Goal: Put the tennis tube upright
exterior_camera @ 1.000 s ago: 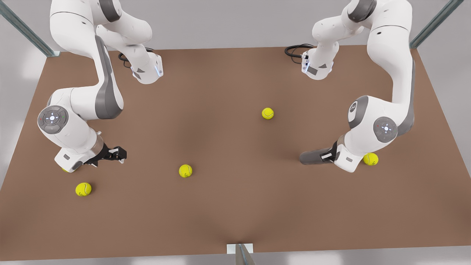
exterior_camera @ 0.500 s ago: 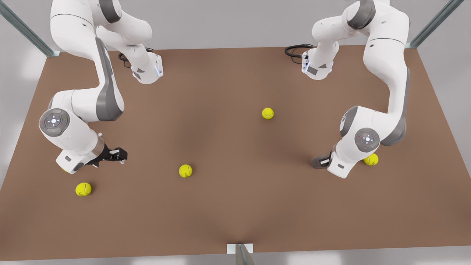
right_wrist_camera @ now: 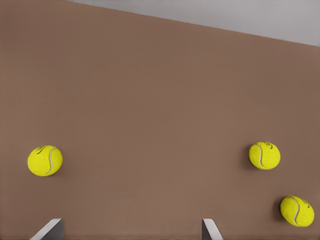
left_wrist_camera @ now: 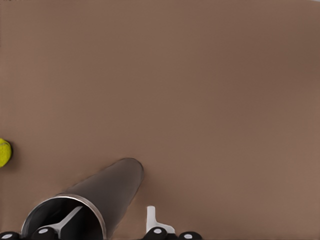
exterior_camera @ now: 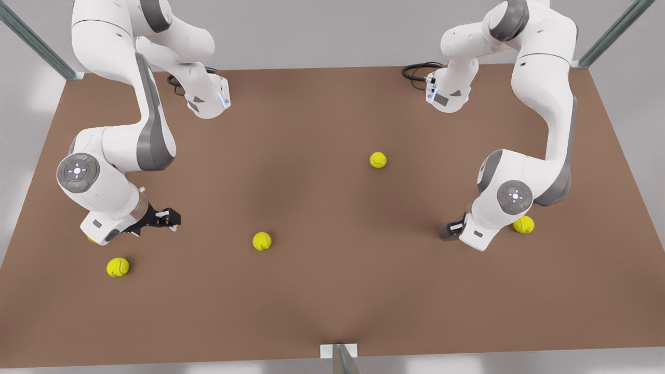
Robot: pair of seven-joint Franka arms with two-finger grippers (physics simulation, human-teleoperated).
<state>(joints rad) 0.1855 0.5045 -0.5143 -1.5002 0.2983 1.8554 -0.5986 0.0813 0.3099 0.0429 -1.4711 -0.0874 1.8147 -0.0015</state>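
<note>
the front view looked down steeply from above the near edge of the brown table (exterior_camera: 322,291), taking in both arms. the left wrist view sat close over the tennis tube (left_wrist_camera: 100,197), facing along it across bare tabletop. the right wrist view looked low over the table toward three tennis balls (right_wrist_camera: 45,160); the front view shared them.

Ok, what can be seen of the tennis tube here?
The tube is a plain matte dark grey cylinder, hollow, with a silvery rim at its open end. The left tool is open around that rim, one finger inside the wall, one outside. It is upright, far end down toward the brown table; whether it touches is unclear.
</note>
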